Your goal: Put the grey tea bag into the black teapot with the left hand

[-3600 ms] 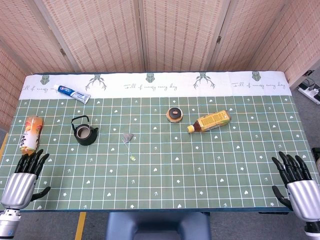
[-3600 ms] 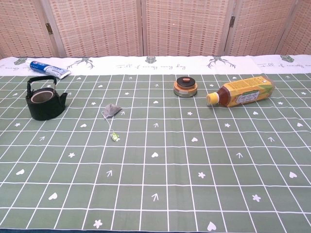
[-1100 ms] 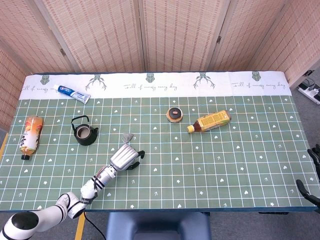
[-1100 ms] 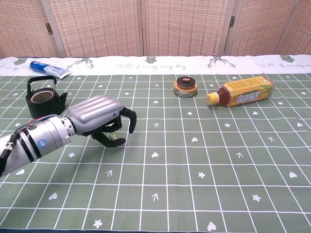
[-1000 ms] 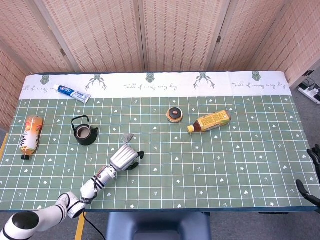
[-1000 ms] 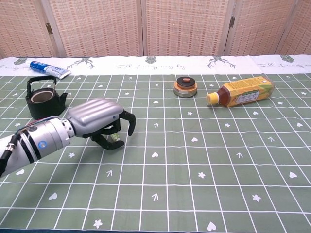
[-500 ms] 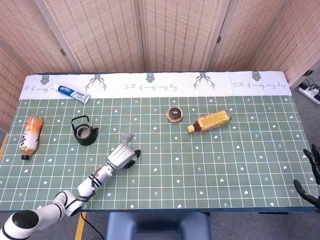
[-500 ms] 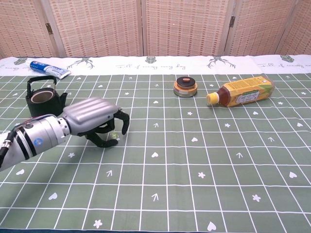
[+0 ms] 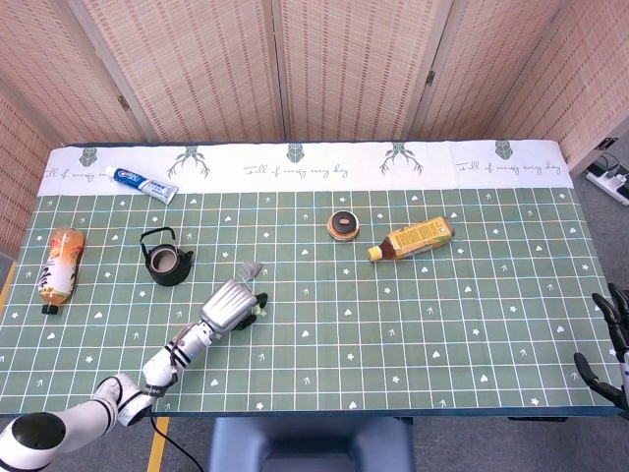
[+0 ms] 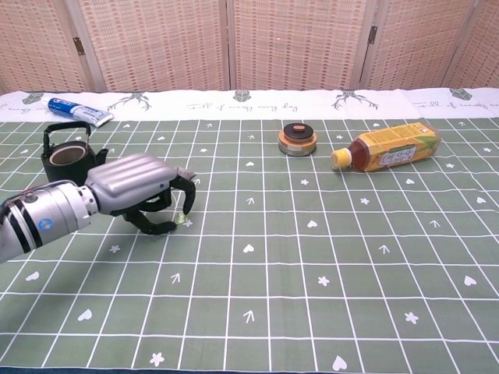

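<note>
Left hand hovers low over the worktop, fingers curled down around the small tag of the tea bag string; cannot tell if the tag is actually pinched. Right hand sits at the worktop's far right edge, fingers spread, holding nothing, well apart from everything. Tea bag lies just beyond the left hand, string running back toward it. Teapot is left of and slightly beyond the left hand, lid off, opening up. Left hand is clearly nearer. Past the teapot: toothpaste tube.
</note>
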Motion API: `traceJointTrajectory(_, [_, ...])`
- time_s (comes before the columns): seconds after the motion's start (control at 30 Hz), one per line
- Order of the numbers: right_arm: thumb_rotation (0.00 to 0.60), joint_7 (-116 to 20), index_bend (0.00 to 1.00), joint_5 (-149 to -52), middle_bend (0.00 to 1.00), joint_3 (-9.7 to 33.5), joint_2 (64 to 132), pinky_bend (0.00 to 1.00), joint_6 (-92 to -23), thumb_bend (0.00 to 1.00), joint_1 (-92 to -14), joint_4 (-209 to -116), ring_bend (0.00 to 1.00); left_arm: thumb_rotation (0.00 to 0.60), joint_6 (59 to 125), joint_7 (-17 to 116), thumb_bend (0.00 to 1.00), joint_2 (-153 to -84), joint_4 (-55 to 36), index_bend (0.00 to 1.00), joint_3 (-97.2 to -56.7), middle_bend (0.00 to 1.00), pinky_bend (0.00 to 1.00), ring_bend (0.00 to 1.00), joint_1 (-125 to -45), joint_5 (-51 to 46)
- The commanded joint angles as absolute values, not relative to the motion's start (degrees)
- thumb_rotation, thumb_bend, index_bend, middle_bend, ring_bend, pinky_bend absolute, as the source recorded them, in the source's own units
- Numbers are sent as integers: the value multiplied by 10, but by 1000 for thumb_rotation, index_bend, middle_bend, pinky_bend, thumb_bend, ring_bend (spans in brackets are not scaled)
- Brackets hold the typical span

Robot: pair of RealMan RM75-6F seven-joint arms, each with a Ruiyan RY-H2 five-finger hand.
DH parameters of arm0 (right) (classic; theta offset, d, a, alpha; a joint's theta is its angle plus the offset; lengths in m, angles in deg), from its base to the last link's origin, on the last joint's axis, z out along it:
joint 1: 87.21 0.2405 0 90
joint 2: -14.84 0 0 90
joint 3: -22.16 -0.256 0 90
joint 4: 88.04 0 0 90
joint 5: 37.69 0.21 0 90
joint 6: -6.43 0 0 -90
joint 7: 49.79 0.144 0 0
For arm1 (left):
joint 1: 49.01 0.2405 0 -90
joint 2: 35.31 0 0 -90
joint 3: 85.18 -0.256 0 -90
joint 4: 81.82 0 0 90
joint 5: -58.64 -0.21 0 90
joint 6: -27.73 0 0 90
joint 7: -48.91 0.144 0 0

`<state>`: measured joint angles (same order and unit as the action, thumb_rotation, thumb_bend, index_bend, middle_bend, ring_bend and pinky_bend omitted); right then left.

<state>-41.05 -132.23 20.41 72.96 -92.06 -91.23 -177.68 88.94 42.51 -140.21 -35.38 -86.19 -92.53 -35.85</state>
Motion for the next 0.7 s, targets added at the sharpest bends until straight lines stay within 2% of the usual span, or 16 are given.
traceJointTrajectory(0.03, [600, -411, 0, -1322, 0, 204, 729, 0, -919, 365, -912, -1777, 0, 600, 888, 428, 400, -1404, -358, 495, -863, 1000, 1000, 1000, -926, -357])
traceJointTrajectory(0.3, [600, -412, 0, -1321, 0, 204, 729, 0, -918, 365, -911, -1778, 0, 600, 888, 424, 400, -1408, -369, 502, -866, 1000, 1000, 1000, -928, -357])
traceJointTrajectory(0.53, [600, -414, 0, -1324, 0, 206, 729, 0, -914, 365, -910, -1779, 0, 600, 914, 414, 400, -1423, -394, 556, -868, 1000, 1000, 1000, -926, -365])
traceJointTrajectory(0.7, [600, -413, 0, -1323, 0, 205, 728, 0, -917, 365, -911, -1779, 0, 600, 907, 412, 401, -1432, -409, 573, -874, 1000, 1000, 1000, -928, -366])
